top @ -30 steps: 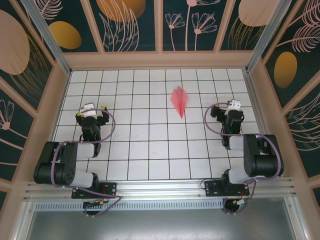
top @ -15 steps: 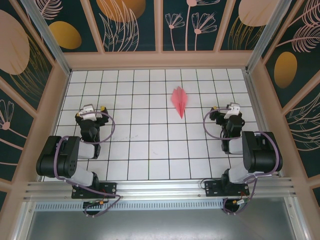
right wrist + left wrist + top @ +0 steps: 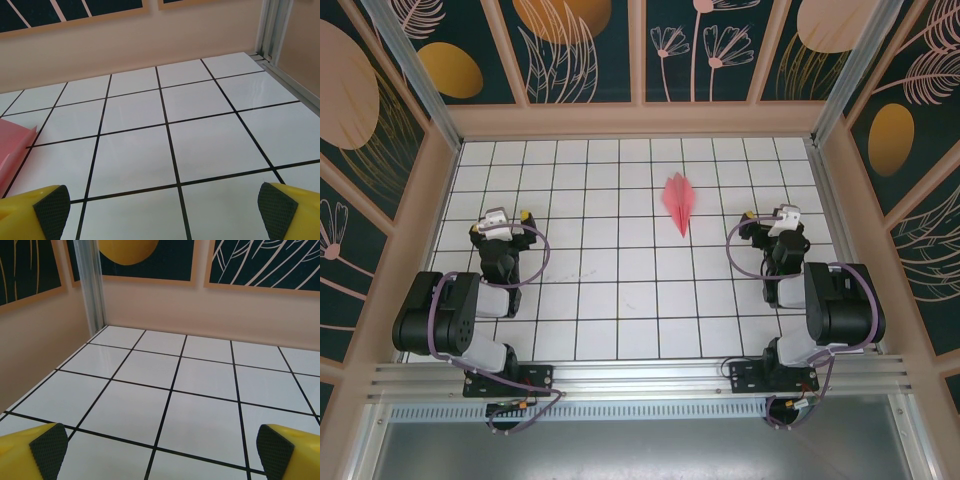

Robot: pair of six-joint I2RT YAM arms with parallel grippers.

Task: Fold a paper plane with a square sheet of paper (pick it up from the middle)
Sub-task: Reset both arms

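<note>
With the slim pink-red paper plane (image 3: 678,203) looking finished on the white gridded counter (image 3: 620,300), I park the left hand (image 3: 507,217) and right hand (image 3: 782,214) spread, empty, well clear.

1. The paper plane (image 3: 12,150) runs off the right wrist view's left edge (a pink corner remains).
2. From above, its creases are too small to tell.
3. The left gripper (image 3: 160,447) and right gripper (image 3: 160,205) have fingers cropped at the bottom corners.

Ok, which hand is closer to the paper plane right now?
Right. The right hand sits open just to the right of the paper plane; the left hand, also open, is farther off on its left side.
</note>
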